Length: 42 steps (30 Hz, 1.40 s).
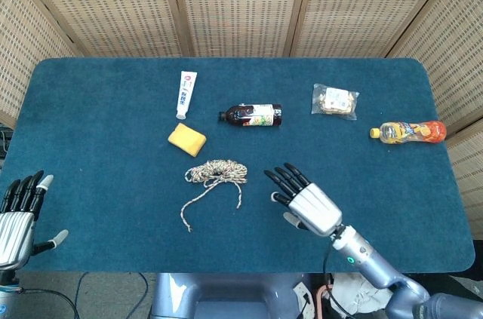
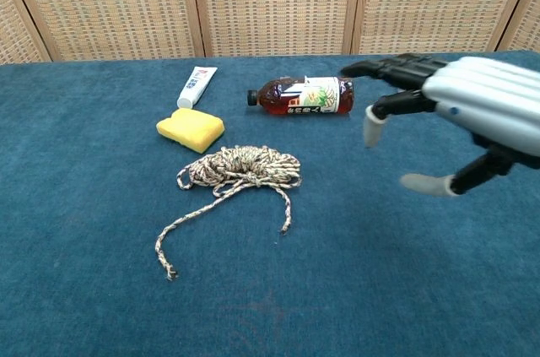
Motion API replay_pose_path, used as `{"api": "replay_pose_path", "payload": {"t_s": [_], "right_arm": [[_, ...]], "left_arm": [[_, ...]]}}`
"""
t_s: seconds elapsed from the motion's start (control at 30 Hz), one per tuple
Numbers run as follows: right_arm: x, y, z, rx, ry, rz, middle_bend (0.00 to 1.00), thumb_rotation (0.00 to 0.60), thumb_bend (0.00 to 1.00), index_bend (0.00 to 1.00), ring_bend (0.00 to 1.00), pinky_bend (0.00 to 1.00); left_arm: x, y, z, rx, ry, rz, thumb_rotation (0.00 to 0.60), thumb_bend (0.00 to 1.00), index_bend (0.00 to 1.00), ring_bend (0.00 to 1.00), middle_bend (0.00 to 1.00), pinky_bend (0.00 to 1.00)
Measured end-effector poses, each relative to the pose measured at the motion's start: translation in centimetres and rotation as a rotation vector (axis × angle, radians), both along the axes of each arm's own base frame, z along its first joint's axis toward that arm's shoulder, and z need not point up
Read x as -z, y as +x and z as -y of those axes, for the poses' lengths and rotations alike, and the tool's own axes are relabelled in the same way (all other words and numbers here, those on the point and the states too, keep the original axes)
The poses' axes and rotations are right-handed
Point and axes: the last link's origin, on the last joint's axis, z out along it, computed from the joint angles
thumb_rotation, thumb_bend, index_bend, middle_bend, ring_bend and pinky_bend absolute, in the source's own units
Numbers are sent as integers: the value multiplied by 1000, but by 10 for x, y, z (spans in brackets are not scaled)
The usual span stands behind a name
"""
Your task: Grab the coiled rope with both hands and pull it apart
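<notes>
Rope (image 1: 215, 173) coiled, untouched | right hand (image 1: 308, 203) spread, just right of it | left hand (image 1: 16, 217) apparently spread, well apart

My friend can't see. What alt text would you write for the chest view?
An open robot right hand hovers over a blue table, right of a coiled rope it does not touch. Behind the rope lie a yellow sponge, toothpaste tube and dark bottle.

A speckled beige-and-brown twisted rope (image 1: 215, 174) (image 2: 240, 167) lies coiled flat on the blue table, midway between its side edges; two loose ends trail toward the near edge.
</notes>
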Motion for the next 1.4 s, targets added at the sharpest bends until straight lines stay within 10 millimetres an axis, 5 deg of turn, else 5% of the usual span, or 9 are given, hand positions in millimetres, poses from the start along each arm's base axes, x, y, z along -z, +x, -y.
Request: {"api": "replay_pose_path", "payload": {"t_s": [0.27, 0.57, 1.4], "right_arm": [[55, 48, 31, -129, 57, -138, 0, 600, 303, 437, 0, 0], [93, 63, 46, -154, 56, -251, 0, 600, 321, 474, 0, 0], [131, 72, 52, -249, 27, -421, 0, 600, 323, 496, 0, 0]], "left_arm": [[6, -1, -8, -1, -3, -9, 600, 0, 0, 0, 0, 0], [10, -2, -10, -13, -18, -16, 600, 0, 0, 0, 0, 0], [17, 0, -12, -17, -39, -33, 600, 0, 0, 0, 0, 0]]}}
